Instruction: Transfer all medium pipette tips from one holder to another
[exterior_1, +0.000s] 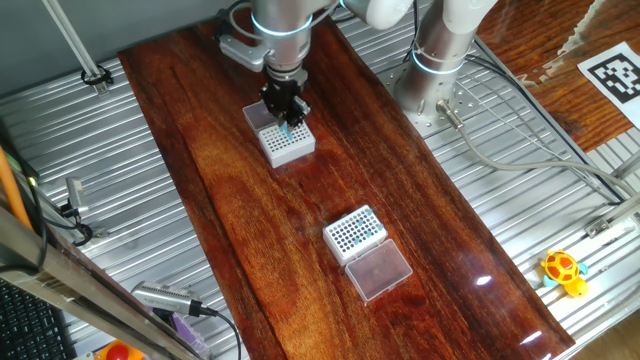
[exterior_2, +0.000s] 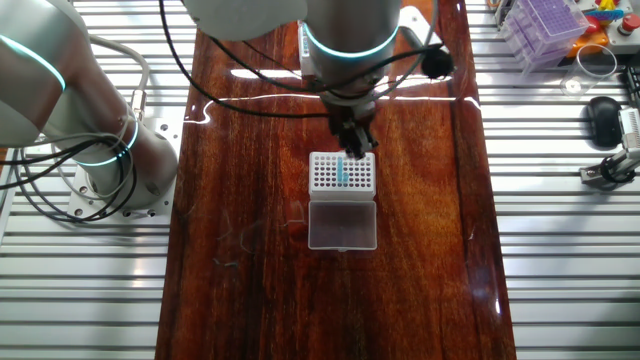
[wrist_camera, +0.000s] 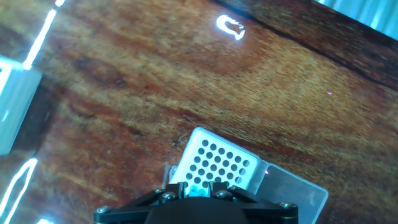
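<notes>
My gripper (exterior_1: 286, 114) hangs over the far white rack (exterior_1: 290, 146), shut on one teal medium pipette tip (exterior_1: 289, 130). In the other fixed view the tip (exterior_2: 343, 172) points down into this rack's hole grid (exterior_2: 325, 175), below the gripper (exterior_2: 348, 146). The hand view shows the teal tip (wrist_camera: 196, 190) pinched between the two fingers of the gripper (wrist_camera: 197, 187), with the rack's mostly dark holes (wrist_camera: 217, 163) just beyond. A second white rack (exterior_1: 354, 231) nearer the front has several dark-teal dots in its grid.
Clear lids lie beside each rack (exterior_1: 378, 270) (exterior_2: 342, 225). The wooden board (exterior_1: 230, 200) is flanked by ribbed metal tabletop (exterior_1: 120, 180). The arm's base (exterior_1: 432, 85) and its cables (exterior_1: 520, 160) stand at the back right. A yellow toy (exterior_1: 563, 270) lies at the right edge.
</notes>
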